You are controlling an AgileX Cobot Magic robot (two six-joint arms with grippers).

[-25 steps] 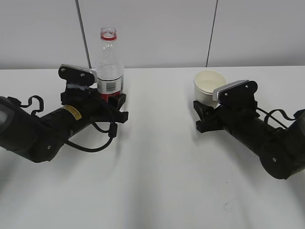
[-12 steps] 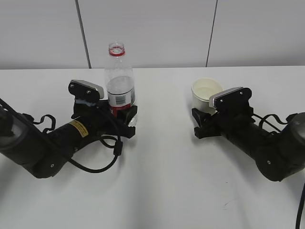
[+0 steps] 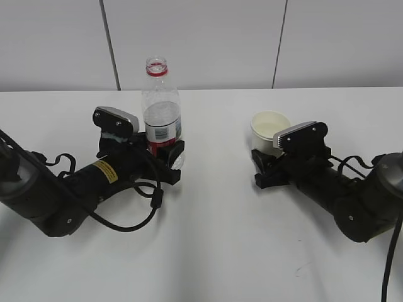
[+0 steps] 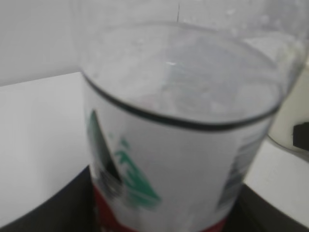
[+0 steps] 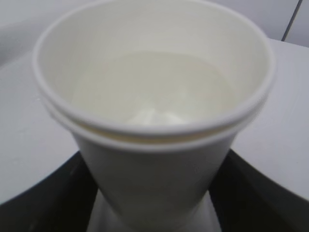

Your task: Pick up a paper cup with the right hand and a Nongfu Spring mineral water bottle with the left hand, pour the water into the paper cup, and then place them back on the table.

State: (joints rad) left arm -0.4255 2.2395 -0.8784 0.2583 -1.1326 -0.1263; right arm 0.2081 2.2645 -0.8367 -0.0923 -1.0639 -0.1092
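The clear Nongfu Spring bottle [image 3: 160, 107] stands upright and uncapped, with a red neck ring and a red-and-white label, and is partly full of water. My left gripper [image 3: 165, 157], on the yellow-stickered arm, is shut on its lower body, low over the table [image 3: 214, 251]. In the left wrist view the bottle [image 4: 178, 159] fills the frame between dark fingers [image 4: 72, 208]. The white paper cup [image 3: 269, 126] is upright in my right gripper [image 3: 267, 165], which is shut on its lower wall. The right wrist view shows the cup [image 5: 154, 159] between black fingers [image 5: 48, 203]; its inside looks pale and level.
A small dark scuff mark [image 3: 301, 270] lies on the table near the front right. A grey panelled wall [image 3: 201, 38] runs along the table's far edge. Black cables loop beside both arms.
The left arm has carried the bottle to the right, toward the middle. The right arm has shifted the cup slightly left and nearer. Most of the movement came early; the last half second shows little.
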